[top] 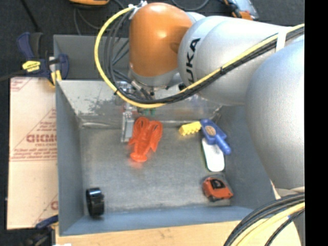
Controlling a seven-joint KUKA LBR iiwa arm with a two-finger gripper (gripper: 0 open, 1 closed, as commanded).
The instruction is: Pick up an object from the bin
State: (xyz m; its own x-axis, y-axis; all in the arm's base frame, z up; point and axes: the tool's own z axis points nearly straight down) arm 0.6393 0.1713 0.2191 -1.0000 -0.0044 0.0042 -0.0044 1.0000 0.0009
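My gripper (pixel 126 129) hangs below the arm's wrist near the back of the bin, left of the middle. Right beside it, touching or nearly touching its right side, lies a translucent orange plastic thing (pixel 145 140) with ribbed, claw-like shapes, stretched toward the bin's front. Whether the gripper has hold of it I cannot tell. A small yellow toothed piece (pixel 189 128) lies farther right by the back wall.
A blue plastic tool with a white rounded thing next to it lies right of the middle. An orange and black tape measure (pixel 217 187) sits at the front right, a black roll-like thing (pixel 95 201) in the front left corner. The arm overhangs the bin's back and right.
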